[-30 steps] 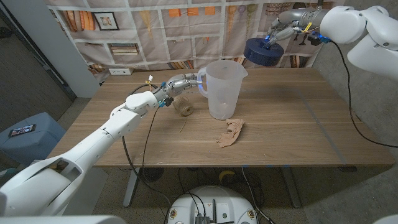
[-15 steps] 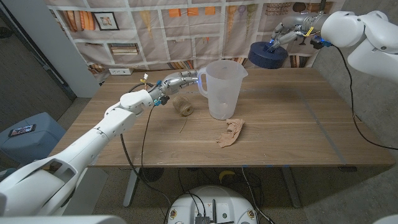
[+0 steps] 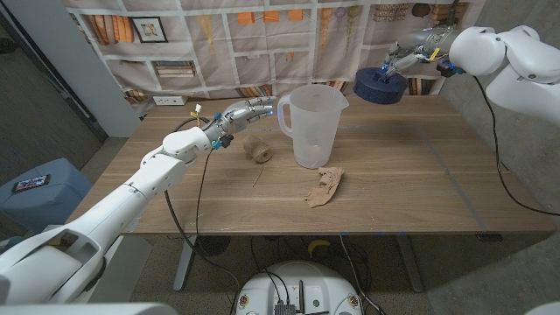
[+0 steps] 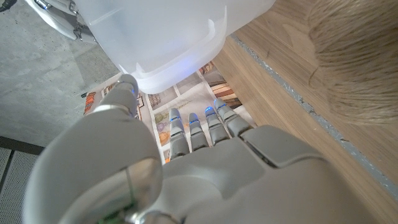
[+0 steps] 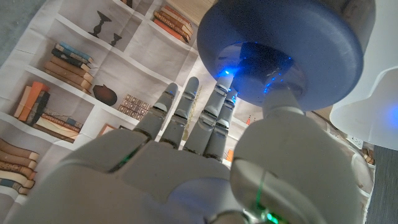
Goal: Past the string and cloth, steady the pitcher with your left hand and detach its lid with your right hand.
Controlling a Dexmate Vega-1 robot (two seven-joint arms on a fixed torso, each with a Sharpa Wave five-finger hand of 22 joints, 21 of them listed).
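At the far right corner of the worktop point(image 3: 394, 175), the right hand point(image 3: 404, 54) grips the dark blue lid point(image 3: 380, 85) — lifted clear of the translucent pitcher point(image 3: 312, 125), which stands upright mid-worktop. The left hand point(image 3: 246, 111) draws back from the pitcher's handle, fingers point(image 4: 194, 127) extended and loosely spread, grasping nothing — contact cannot be told. Twine ball point(image 3: 256, 149) and crumpled cloth point(image 3: 325, 186) lie nearer the robot.

Bookshelf-print backdrop point(image 3: 219, 39) behind wooden table point(image 3: 402, 175)
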